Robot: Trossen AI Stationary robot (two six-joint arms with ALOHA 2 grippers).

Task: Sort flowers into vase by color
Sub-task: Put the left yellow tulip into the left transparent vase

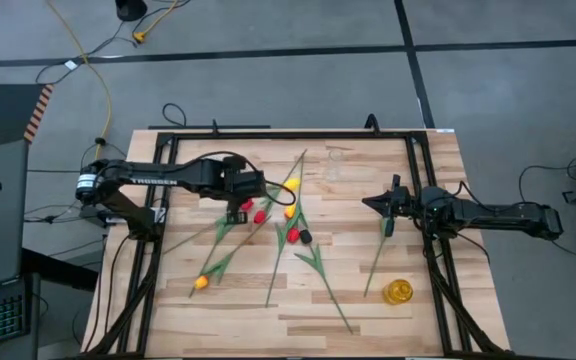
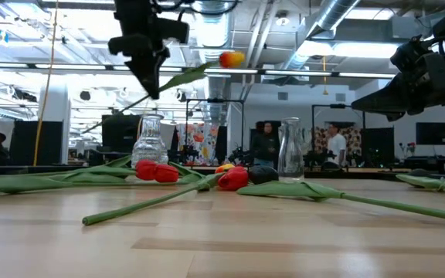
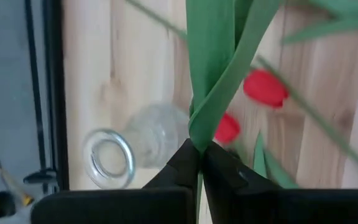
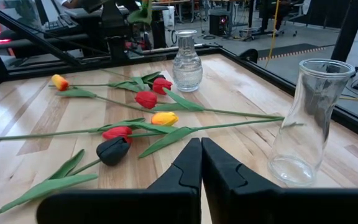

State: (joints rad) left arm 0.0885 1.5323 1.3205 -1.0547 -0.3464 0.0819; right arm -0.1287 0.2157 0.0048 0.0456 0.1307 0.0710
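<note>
Flowers [image 1: 286, 232] were scattered mid-table; one yellow tulip [image 2: 231, 58] was held aloft, clenched by its stem in the left gripper [image 3: 199, 155]. Light and floppy, it seemed best taken low on the stem. The right gripper [image 4: 201, 149] was closed, empty.

Wood table [image 1: 238, 310]: scattered tulips [image 1: 293, 236], glass vases [image 4: 187, 62].

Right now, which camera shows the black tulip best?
The right wrist view: the black tulip lies close and unblocked on the table. The high view shows a small dark dot; the low view a dark lump; the left wrist view misses it.
</note>
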